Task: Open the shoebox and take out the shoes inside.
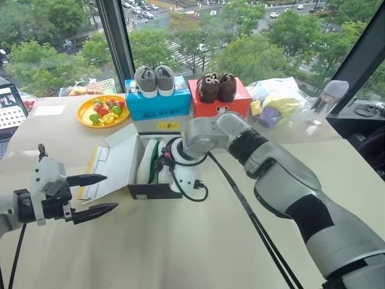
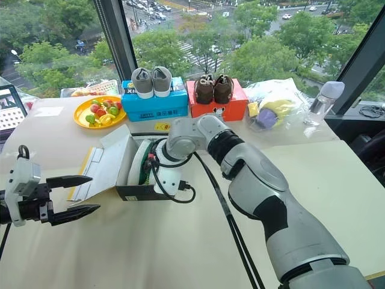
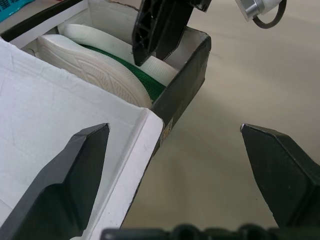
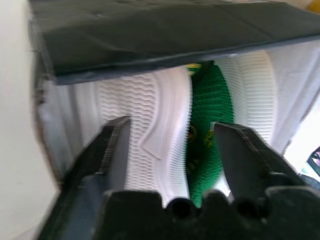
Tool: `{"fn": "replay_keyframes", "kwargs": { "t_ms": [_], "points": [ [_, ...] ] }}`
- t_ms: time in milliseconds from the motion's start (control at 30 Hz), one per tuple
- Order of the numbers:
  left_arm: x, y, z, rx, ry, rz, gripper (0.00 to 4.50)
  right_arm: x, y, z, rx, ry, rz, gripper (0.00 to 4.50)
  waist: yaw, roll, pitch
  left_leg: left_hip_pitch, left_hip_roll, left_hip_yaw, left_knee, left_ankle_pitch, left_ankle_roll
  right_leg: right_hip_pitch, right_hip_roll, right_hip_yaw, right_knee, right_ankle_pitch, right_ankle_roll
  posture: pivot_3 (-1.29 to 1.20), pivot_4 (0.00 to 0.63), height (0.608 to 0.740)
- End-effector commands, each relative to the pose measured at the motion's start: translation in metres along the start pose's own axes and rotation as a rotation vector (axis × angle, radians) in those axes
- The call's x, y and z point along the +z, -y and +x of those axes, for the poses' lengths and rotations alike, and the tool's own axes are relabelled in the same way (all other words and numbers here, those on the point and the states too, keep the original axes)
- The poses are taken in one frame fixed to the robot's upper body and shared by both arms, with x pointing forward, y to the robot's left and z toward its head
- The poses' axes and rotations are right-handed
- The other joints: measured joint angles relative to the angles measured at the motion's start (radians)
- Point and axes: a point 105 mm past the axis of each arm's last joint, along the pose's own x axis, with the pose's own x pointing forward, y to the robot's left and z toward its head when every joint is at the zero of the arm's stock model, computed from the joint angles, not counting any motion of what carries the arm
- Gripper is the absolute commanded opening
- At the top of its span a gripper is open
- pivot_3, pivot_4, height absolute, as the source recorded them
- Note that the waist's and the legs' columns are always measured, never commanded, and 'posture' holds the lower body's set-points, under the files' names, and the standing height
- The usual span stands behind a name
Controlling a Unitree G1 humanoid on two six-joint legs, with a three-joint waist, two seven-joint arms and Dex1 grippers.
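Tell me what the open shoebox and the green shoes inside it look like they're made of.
The shoebox: probably cardboard, matte black outside, white inside, with thin folded walls. The shoes: green uppers look like knit mesh fabric; white soles look like matte rubber or foam with moulded wavy tread.

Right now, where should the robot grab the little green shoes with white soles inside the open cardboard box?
Probably from above, through the open top of the black-sided cardboard shoebox. The green shoes with white soles stand on edge, side by side, so the soles face outward. The right gripper, fingers apart, could pinch one shoe across its sole and green upper.
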Motion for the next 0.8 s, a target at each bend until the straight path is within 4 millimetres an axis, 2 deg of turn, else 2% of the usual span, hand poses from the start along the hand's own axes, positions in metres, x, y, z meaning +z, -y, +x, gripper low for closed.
{"fn": "replay_keyframes", "kwargs": {
  "t_ms": [33,100,233,600,800],
  "points": [
    [0.01,0.001,-0.002,0.013,0.023,0.043,4.5,0.011,-0.028,0.009,0.108,0.06,0.009,1.58,0.0,0.0,0.0,0.0,0.0,0.0,0.0,0.0,0.0,0.0,0.0,0.0,0.0,0.0,0.0,0.0,0.15,0.731],
    [0.01,0.0,-0.002,0.016,0.024,0.044,4.5,0.012,-0.033,0.007,0.123,0.069,0.01,0.89,0.002,0.0,0.0,0.0,0.0,0.0,0.0,0.0,0.0,0.0,0.0,0.0,0.0,0.0,0.0,0.0,0.15,0.731],
    [0.01,-0.001,-0.001,0.017,0.026,0.047,4.5,0.011,-0.037,0.006,0.142,0.065,0.019,0.16,0.004,0.0,0.0,0.0,0.0,0.0,0.0,0.0,0.0,0.0,0.0,0.0,0.0,0.0,0.0,0.0,0.15,0.731],
    [0.008,-0.003,0.004,0.014,0.023,0.055,4.5,0.003,-0.024,-0.004,0.069,0.036,0.073,0.06,0.004,0.0,-0.001,0.0,0.0,0.0,0.0,0.0,0.0,0.001,0.0,0.0,0.0,0.0,0.0,0.0,0.15,0.731],
    [0.011,-0.006,0.008,0.01,0.03,0.057,4.5,0.009,-0.03,-0.005,0.064,0.063,0.103,0.04,0.006,0.0,-0.001,0.0,0.0,0.0,0.0,0.0,0.0,0.001,0.0,0.0,0.0,0.0,0.0,0.0,0.15,0.731]
  ]
}}
